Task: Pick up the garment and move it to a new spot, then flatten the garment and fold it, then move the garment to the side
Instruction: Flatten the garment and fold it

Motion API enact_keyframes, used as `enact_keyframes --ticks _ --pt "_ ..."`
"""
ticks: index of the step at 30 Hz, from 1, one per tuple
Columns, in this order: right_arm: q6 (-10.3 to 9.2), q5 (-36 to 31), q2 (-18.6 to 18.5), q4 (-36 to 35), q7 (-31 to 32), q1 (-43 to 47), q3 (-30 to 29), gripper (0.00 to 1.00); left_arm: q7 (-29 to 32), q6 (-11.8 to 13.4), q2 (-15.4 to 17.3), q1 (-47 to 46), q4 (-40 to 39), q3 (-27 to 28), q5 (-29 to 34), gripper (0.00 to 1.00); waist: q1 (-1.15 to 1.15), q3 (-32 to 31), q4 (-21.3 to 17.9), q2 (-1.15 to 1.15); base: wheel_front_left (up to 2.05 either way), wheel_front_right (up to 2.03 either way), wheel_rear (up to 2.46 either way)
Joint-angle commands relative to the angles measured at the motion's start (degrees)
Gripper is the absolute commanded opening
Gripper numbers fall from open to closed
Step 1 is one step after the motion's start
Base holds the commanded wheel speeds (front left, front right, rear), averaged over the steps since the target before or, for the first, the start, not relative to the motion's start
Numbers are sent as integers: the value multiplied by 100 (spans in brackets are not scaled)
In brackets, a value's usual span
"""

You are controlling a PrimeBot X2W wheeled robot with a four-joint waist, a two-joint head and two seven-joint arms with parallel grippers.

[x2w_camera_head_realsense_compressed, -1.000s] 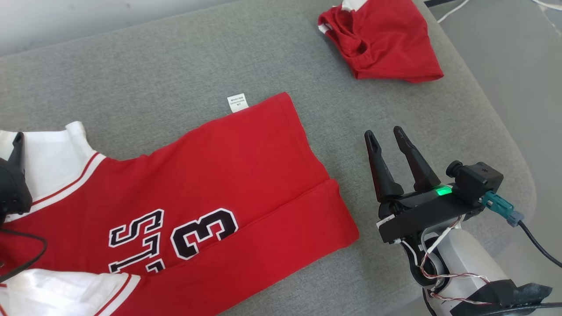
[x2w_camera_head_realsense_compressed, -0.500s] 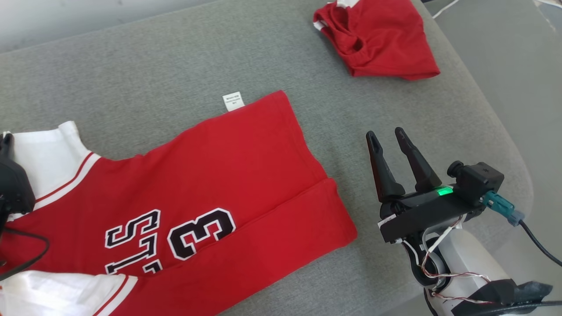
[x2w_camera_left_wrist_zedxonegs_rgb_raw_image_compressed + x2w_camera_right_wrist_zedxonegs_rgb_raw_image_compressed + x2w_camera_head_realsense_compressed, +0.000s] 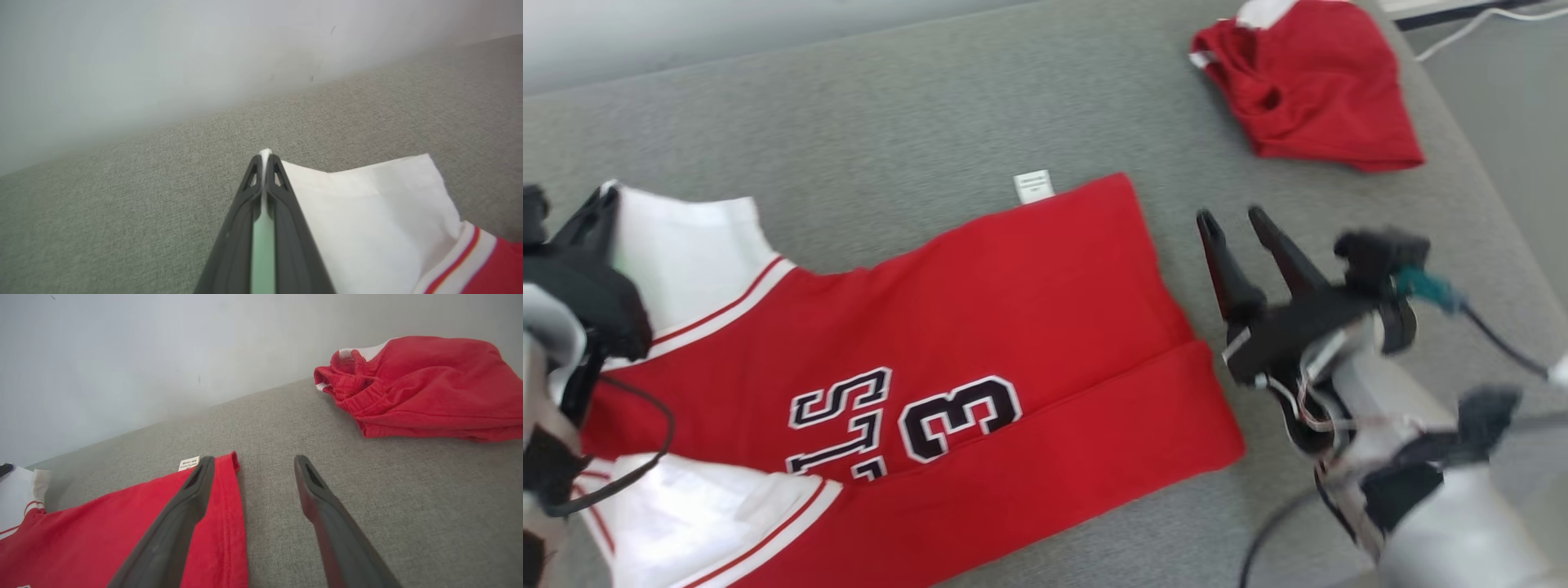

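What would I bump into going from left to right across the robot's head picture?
Left gripper, jaws pinching the white sleeve → red shirt → right gripper, jaws open.

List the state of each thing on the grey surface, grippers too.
jersey, spread flat, one long side folded over.
left gripper, shut on the jersey's white sleeve.
right gripper, open, empty, beside the jersey's hem.
red shorts, bunched, lying apart at the far corner.
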Motion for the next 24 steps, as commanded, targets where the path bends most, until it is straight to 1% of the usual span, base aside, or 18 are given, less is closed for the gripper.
enact_keyframes --ticks 1,8,13,18,24 --pt "-5 6 12 56 19 -64 52 100 -31 -10 8 5 -18 -14 -55 0 0 66 146 0 0 0 0" --pt "-5 482 149 1145 281 -980 441 100 1 -3 -134 22 -468 -160 -91 0 0 224 418 0 0 0 0" --pt "-5 789 297 1764 446 -1474 705 100 31 21 -185 27 -675 -222 -115 0 0 304 524 0 0 0 0" --pt "-5 1011 388 2335 576 -1858 893 100 82 50 -240 7 -875 -288 -128 0 0 393 610 0 0 0 0" --pt "-5 1239 460 2735 541 -2177 1041 100 125 60 -285 -58 -1112 -357 -132 0 0 548 710 0 0 0 0"
